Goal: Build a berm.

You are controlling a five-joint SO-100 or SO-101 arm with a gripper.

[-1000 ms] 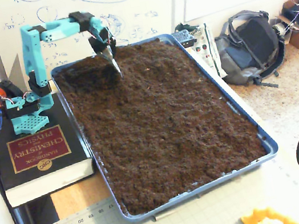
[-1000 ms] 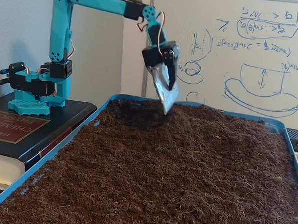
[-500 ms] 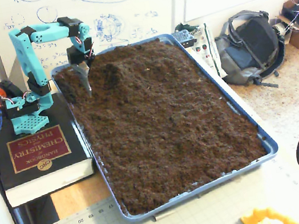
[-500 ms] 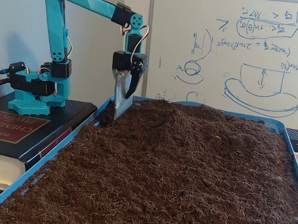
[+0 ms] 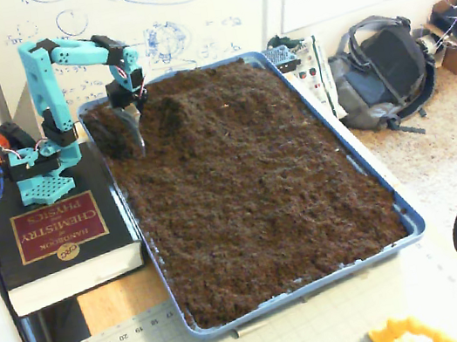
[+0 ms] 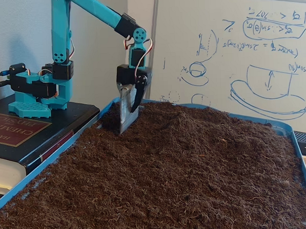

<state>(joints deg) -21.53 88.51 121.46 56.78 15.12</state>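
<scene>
A teal arm (image 5: 44,79) is standing on a dark handbook (image 5: 57,241) at the left of both fixed views and is reaching over the far left corner of a blue tray (image 5: 383,192) that is filled with dark brown soil. Its pincer (image 5: 136,138), fitted with a flat grey blade (image 6: 126,112), is pointing downward in the upper left of the frame, with the blade tip pressing into the soil just inside the tray's left wall; the dark finger is lying close against the blade, so the pincer is appearing pressed together with nothing pinched between. The berm (image 5: 167,113) is lying as a low raised mound of loose soil in the upper left part of the tray, just right of the blade in the view from above, and rising beside and behind the pincer (image 6: 128,121) in the low view (image 6: 158,117). A whiteboard (image 6: 242,53) with blue sketches is standing behind the tray, and a grey backpack (image 5: 380,73) is resting on the floor at upper right.
</scene>
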